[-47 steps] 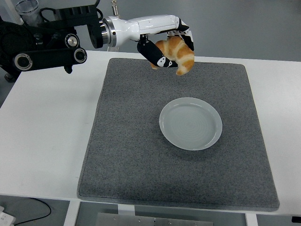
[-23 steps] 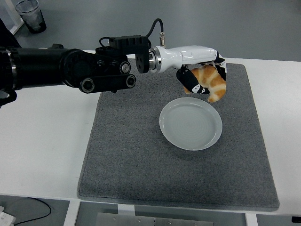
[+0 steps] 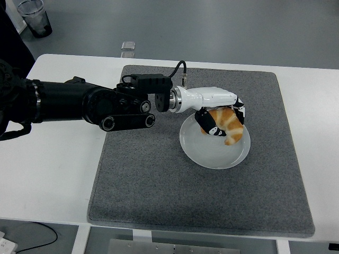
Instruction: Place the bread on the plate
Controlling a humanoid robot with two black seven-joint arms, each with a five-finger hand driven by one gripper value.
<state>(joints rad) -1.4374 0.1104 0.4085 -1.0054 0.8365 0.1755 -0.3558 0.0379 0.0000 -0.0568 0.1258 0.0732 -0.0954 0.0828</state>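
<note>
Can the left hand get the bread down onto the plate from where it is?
Probably yes: the left hand holds the bread directly over the plate, whose surface is bare, with nothing between.

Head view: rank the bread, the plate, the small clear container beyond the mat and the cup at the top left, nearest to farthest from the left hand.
1. bread, in the left hand.
2. plate, directly beneath.
3. small clear container, beyond the mat's far edge.
4. cup, far top-left corner.

Left arm outstretched from the left edge, its robot hand [image 3: 222,120] curled, fingers [image 3: 210,127] clasped downward.
</note>
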